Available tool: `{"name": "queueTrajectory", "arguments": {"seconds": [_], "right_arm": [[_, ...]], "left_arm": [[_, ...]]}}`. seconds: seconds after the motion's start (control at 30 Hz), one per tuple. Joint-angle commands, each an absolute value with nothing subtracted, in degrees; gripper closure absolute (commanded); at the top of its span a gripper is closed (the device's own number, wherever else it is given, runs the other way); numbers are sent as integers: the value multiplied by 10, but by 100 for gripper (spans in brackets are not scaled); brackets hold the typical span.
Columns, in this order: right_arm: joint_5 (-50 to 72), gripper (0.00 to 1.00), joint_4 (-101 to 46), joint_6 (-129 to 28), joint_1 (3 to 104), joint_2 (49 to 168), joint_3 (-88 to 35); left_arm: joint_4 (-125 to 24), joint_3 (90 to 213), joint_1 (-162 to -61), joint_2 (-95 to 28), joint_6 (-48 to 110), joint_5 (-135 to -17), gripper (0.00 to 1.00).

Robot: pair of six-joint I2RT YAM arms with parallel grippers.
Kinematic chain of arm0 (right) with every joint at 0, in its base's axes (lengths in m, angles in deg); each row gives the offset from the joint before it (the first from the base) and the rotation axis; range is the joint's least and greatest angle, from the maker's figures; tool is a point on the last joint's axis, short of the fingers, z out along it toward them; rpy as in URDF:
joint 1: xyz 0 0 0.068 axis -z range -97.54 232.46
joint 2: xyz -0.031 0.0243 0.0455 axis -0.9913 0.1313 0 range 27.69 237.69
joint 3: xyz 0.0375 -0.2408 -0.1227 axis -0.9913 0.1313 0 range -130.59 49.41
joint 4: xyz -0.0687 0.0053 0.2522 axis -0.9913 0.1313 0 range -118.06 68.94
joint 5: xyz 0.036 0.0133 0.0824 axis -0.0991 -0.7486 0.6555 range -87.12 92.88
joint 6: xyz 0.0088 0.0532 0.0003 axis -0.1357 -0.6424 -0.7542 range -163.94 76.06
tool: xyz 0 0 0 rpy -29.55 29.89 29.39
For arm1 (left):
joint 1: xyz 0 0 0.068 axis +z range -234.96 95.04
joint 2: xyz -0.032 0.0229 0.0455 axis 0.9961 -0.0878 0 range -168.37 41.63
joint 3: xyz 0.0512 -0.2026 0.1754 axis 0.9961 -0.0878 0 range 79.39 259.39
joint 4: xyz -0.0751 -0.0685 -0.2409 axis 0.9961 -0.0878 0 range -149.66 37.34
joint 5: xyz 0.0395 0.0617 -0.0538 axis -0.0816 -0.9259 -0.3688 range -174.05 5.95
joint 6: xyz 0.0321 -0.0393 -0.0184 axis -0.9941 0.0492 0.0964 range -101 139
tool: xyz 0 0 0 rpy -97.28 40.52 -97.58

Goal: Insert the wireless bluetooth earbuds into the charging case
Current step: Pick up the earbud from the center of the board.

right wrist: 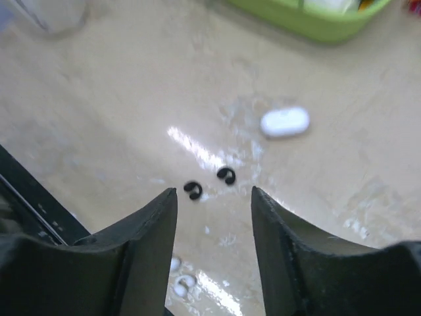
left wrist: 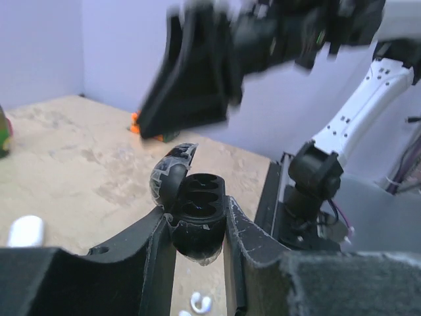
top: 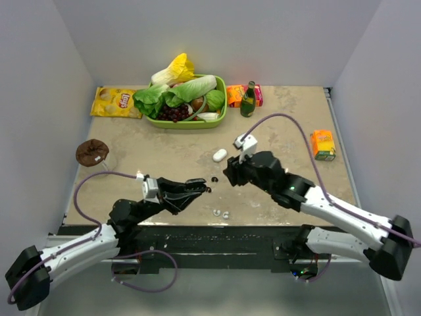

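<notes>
While my left gripper (left wrist: 197,216) clamps the open black charging case (left wrist: 198,192), I see my right gripper (right wrist: 214,197) spread wide above two black earbuds (right wrist: 193,190).

Green basket (right wrist: 316,26) cropped at top edge; 2 whitish earbuds (right wrist: 183,284) half behind right gripper (right wrist: 214,194).

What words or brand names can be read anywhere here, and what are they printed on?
"Lay's": on the yellow chip bag.
On the orange carton: print too small to read.
On the green bottle: label too small to read.
On the orange and pink packet: print blurred, unreadable.
On the black charging case: no lettering visible.
</notes>
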State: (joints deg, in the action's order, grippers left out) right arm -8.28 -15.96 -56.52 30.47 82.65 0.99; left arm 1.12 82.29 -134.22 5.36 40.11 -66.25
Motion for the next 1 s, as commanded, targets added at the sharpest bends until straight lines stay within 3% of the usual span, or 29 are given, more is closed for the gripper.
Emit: {"name": "queueTrajectory", "arguments": {"seconds": [0.0, 0.6, 0.83, 0.97], "right_arm": [[-37, 52, -225, -622, 303, 908, 96], [30, 55, -339, -599, 300, 1126, 65], [7, 74, -355, -613, 300, 1161, 57], [10, 79, -354, -613, 300, 1179, 52]], "left_arm": [[-12, 766, -1342, 117, 381, -746, 100], [-70, 743, -1342, 198, 383, -745, 100], [-105, 746, -1342, 225, 378, -747, 100], [-111, 746, -1342, 232, 378, -750, 100]]}}
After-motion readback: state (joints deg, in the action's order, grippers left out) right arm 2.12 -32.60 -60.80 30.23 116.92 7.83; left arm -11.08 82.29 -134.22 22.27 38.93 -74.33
